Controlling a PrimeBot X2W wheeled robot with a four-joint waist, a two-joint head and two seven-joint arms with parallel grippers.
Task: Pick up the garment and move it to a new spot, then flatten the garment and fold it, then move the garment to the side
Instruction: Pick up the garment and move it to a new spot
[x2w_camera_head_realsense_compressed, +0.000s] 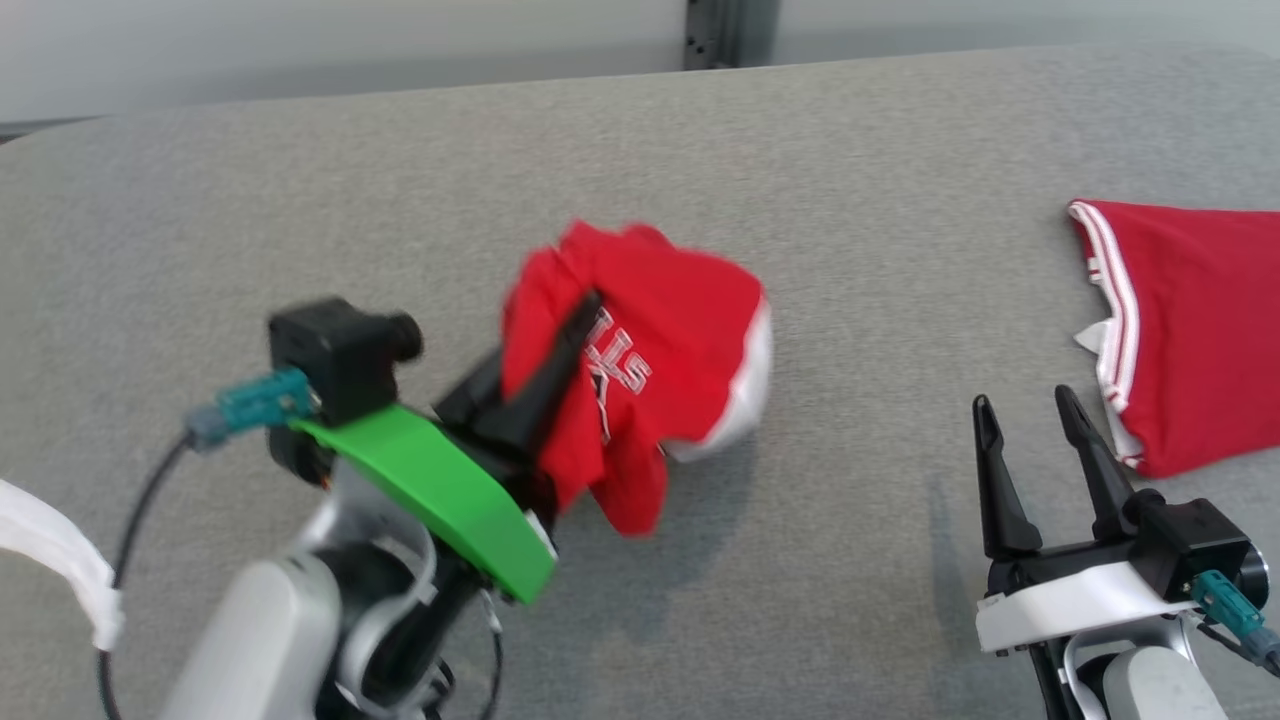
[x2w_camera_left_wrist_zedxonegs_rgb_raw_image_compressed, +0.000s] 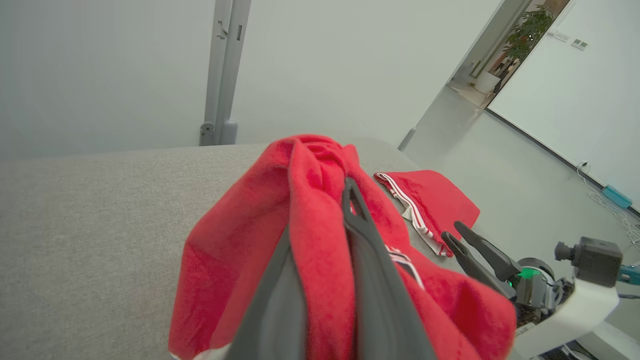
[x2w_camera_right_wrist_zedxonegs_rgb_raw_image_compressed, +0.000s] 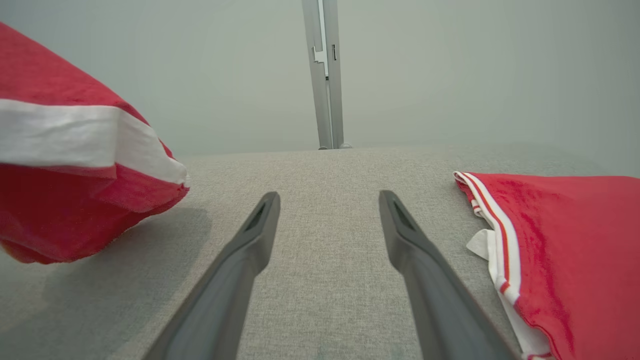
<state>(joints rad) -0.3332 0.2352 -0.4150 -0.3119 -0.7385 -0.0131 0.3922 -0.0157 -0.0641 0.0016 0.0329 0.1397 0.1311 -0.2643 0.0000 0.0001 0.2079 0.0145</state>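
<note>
The left gripper (x2w_camera_head_realsense_compressed: 545, 365), at the centre-left of the head view, has its jaws pinched on a bunched fold of the red garment with white lettering (x2w_camera_head_realsense_compressed: 650, 330). The left wrist view shows red cloth squeezed between the two dark fingers and spilling over both sides. The garment hangs in a crumpled lump at mid-frame, and it appears to be raised off the grey fabric-covered table (x2w_camera_head_realsense_compressed: 300, 180), with a shadow spread beneath it (the right wrist view shows the same gap under its white-banded hem). The right gripper (x2w_camera_head_realsense_compressed: 1025, 398) sits low at the lower right with its jaws spread wide and nothing between them. Just beyond its fingertips, at the right edge, lies a second red garment with striped white trim (x2w_camera_head_realsense_compressed: 1190, 330).

My guess is that this is the carry to a new spot. The main risk is the grip itself. Only one fold is held, and the rest of the weight dangles, so a quick swing could pull the cloth free. A trailing hem might also drag across the table and twist the bundle tighter, making it harder to flatten. Setting it down too far right would put it on top of the other garment or snag it on the open right fingers.
</note>
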